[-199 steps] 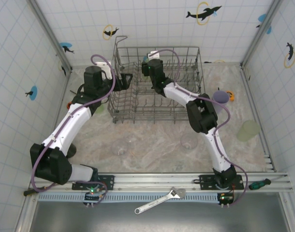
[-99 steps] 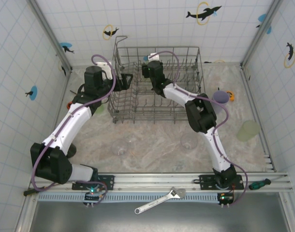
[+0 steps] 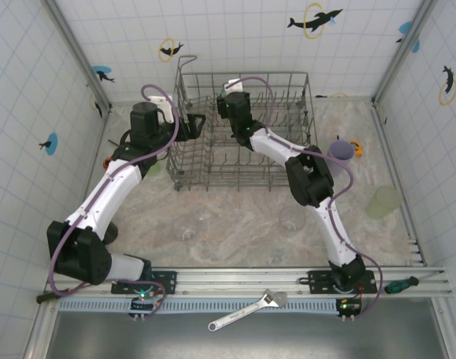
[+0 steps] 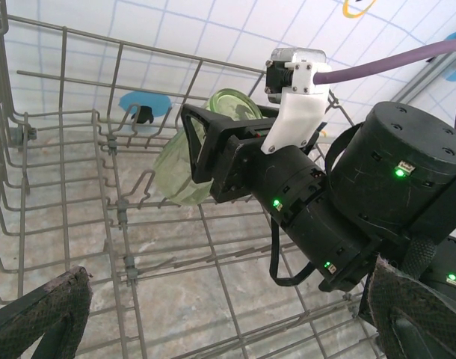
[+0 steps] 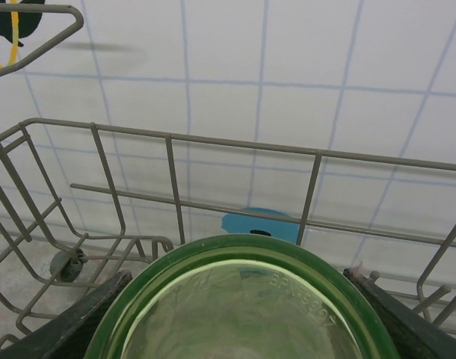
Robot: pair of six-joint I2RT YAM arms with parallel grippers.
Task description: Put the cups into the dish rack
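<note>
My right gripper (image 4: pixel 203 143) is closed partway around a light green cup (image 4: pixel 172 176), gripping it by its sides. The cup is tilted, inside the dish rack (image 3: pixel 247 75), above the tines near the far wall. My left gripper (image 3: pixel 196 124) hangs wide open and empty at the rack's left side. To finish well, I'd lower the cup between two tines, not onto a tip, and let go only once it sits steady.

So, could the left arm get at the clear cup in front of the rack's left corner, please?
Probably yes: the left pincer is open and empty beside the dish rack, and the clear cup stands alone on open table; it would only need to pull back.
</note>
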